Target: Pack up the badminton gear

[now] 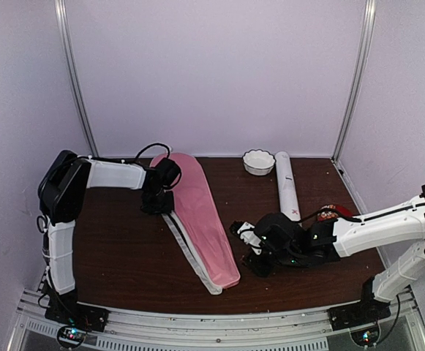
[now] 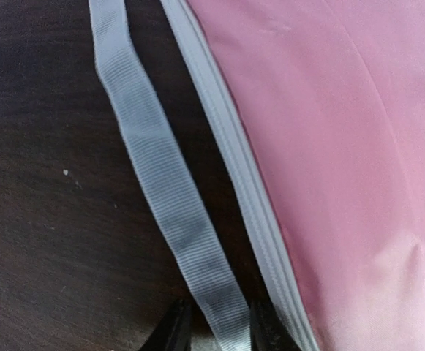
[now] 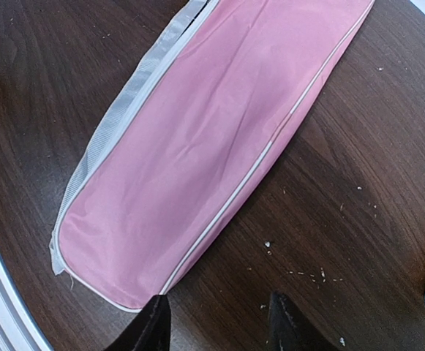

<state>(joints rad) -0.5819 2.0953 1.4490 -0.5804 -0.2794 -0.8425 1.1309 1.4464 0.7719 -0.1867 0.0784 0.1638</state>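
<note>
Cover (image 1: 201,212) diagonal, narrow end near; right end effector (image 3: 216,322) released, left end effector (image 2: 219,329) unclear.

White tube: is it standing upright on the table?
No, the white tube lies flat on the table, next to the small bowl.

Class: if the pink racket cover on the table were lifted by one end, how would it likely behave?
The pink cover would probably sag and fold: it looks like thin fabric with soft creases. It seems light for its length, lying flat. What is inside cannot be seen. Its grey strap lies loose beside it and might dangle or snag.
</note>
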